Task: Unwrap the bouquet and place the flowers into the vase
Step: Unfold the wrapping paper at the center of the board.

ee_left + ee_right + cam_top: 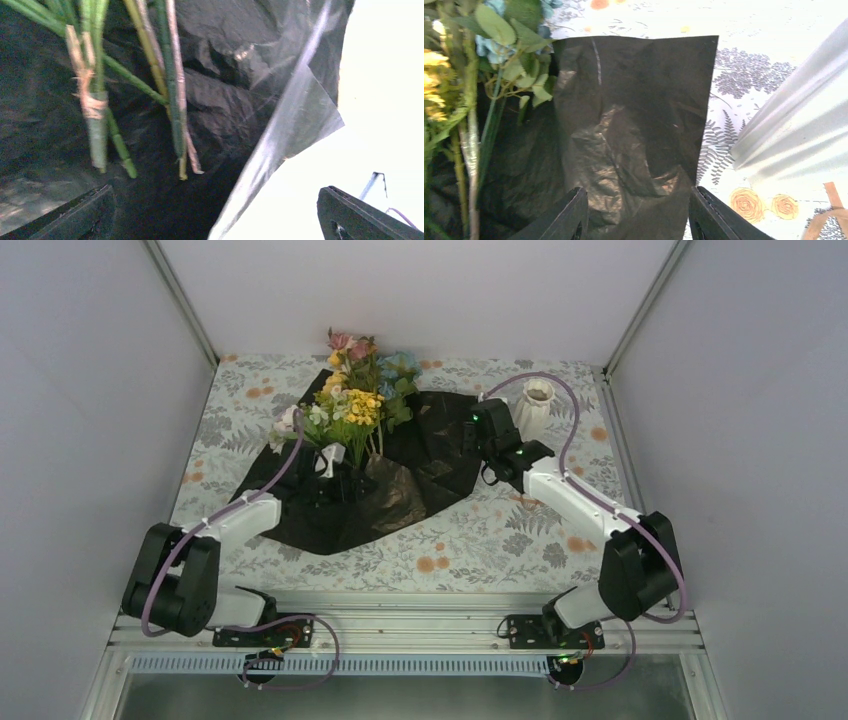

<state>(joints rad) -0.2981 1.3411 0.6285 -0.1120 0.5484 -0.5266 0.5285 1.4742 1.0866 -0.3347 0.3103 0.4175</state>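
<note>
The bouquet lies unwrapped: the flowers (pixel 355 390), blue, pink, yellow and white, rest with their blooms toward the far side on the spread black sheet (pixel 410 475). My left gripper (pixel 338 468) is at the stem ends. In the left wrist view the green stems (pixel 170 90) end just ahead of the left gripper (pixel 220 215), which is open with nothing between its fingers. My right gripper (pixel 472 437) hovers over the sheet's right part, beside the white ribbed vase (pixel 535 405). In the right wrist view the right gripper (pixel 639 217) has its jaws apart over the black sheet (pixel 634 120). The vase (pixel 794 125) stands to its right and the flowers (pixel 499 45) to its left.
A floral-print tablecloth (pixel 500 540) covers the table. White enclosure walls and metal posts (pixel 625 330) close in the sides and back. The arm bases (pixel 560 625) sit on a rail at the near edge.
</note>
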